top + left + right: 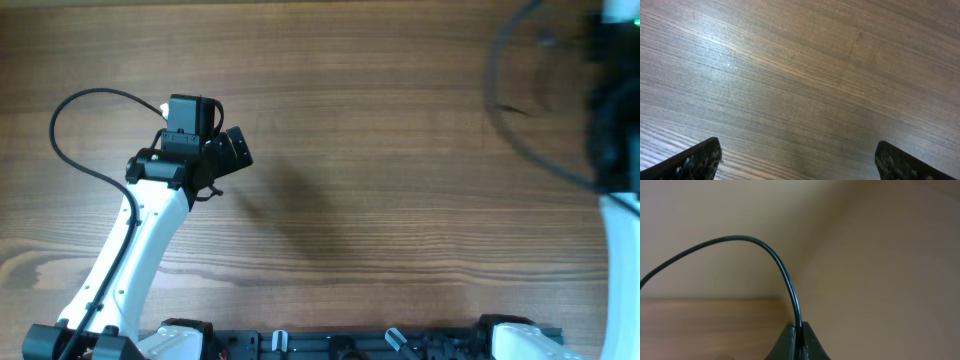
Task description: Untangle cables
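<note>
In the right wrist view my right gripper is shut on a thin dark cable. The cable rises from between the fingertips and arcs up and away to the left edge, lifted off the table. From overhead the right arm's own lead is a blurred dark arc at the upper right, beside the raised right arm, whose gripper is lost in the blur. My left gripper stands wide open over bare wood with nothing between its fingers. Overhead it sits at the left-centre, far from the cable.
A thicker black lead loops out from the left arm toward the left side of the wooden table. The arm bases line the front edge. The table's far edge shows in the right wrist view.
</note>
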{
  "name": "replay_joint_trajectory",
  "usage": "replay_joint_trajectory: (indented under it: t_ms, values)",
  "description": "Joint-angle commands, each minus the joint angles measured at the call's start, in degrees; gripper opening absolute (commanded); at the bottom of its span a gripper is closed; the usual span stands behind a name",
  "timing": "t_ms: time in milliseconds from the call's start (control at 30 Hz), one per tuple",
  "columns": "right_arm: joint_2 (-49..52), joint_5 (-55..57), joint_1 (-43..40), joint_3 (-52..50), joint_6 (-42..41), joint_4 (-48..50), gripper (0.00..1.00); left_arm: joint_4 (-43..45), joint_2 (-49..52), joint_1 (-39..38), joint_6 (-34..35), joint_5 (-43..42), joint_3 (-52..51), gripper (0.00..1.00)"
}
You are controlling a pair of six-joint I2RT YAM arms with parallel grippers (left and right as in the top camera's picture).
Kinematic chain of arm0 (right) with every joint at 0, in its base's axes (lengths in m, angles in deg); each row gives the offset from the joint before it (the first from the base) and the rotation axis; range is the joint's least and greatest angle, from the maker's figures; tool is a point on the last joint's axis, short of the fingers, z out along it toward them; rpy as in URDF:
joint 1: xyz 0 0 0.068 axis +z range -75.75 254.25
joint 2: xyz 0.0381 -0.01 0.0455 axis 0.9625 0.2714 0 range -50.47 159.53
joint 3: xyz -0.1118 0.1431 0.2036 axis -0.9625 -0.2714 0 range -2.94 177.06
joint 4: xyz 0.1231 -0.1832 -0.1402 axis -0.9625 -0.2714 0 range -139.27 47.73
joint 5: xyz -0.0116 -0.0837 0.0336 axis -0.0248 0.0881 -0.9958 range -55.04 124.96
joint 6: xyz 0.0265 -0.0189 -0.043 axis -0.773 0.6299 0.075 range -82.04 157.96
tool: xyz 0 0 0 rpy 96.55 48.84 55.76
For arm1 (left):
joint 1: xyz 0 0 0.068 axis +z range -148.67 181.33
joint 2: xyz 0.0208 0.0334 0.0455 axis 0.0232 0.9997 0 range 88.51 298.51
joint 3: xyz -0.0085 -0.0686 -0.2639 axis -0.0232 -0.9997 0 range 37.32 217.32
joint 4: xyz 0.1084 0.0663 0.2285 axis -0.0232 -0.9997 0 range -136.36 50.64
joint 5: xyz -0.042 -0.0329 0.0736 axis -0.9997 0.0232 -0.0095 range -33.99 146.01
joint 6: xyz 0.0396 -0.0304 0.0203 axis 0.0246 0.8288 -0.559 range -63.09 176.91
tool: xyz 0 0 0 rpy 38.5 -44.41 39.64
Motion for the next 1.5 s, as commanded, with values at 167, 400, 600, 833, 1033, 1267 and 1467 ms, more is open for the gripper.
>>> replay_joint_trajectory:
  t_ms: [167, 400, 600, 833, 1033, 1267, 1467]
  values:
    - [6.75, -33.42, -34.88, 0.31, -38.01, 7.65, 0.04, -0.13, 0.39, 0.35, 0.96, -0.55, 0.04, 1.00]
    - [25.46, -41.38, -44.89, 0.22, -53.35, 1.40, 0.04, -1.60, 0.39, 0.37, 0.96, -2.47, 0.04, 1.00]
    - [32.98, -42.51, -46.47, 0.13, -62.79, -15.69, 1.00, -0.98, 0.39, 0.35, 0.98, -2.91, 0.04, 1.00]
    - [34.01, -41.94, -42.82, 0.09, -75.58, -42.21, 1.00, -0.87, 0.39, 0.35, 0.96, -2.91, 0.04, 1.00]
    - [34.01, -43.69, -26.53, -6.69, -45.05, -30.08, 0.50, -0.90, 0.39, 0.35, 0.96, -3.56, 0.04, 0.99]
    - [34.10, -34.34, -14.05, -16.13, -11.06, -14.91, 0.40, -0.90, 0.39, 0.37, 0.96, -4.68, 0.04, 1.00]
    - [37.27, -23.26, -18.10, -16.22, -13.40, -10.25, 0.05, -0.90, 0.39, 0.37, 0.96, -4.83, 0.04, 1.00]
